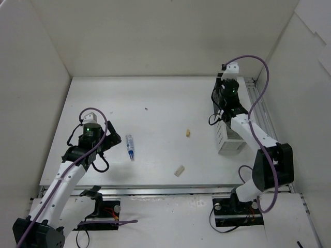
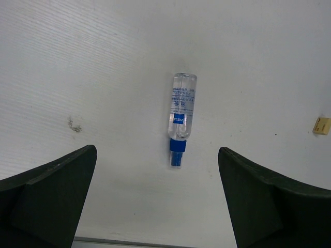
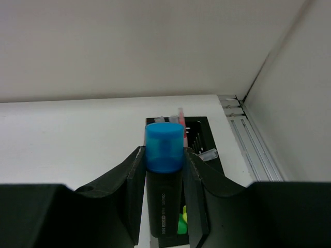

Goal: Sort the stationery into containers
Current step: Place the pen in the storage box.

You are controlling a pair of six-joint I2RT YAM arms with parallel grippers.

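My right gripper [image 3: 164,156] is shut on a blue-capped highlighter [image 3: 164,142] with a dark barrel, held upright above the containers. Just beyond it lies the black container [image 3: 202,135] with a red pen [image 3: 181,114] and other pens inside. Yellow and green highlighters [image 3: 182,222] show below the fingers. From above, the right gripper [image 1: 226,107] hangs over the black container. My left gripper [image 2: 156,151] is open and empty, its fingers [image 2: 49,194] set wide just short of the white-blue tube [image 2: 181,114]. The tube [image 1: 130,146] lies right of the left gripper [image 1: 107,138].
Two beige erasers lie loose on the table, one mid-table [image 1: 187,133] and one nearer the front edge [image 1: 179,171]; one eraser [image 2: 321,125] shows at the right of the left wrist view. White walls close in the back and sides. A metal rail [image 3: 253,150] runs along the right.
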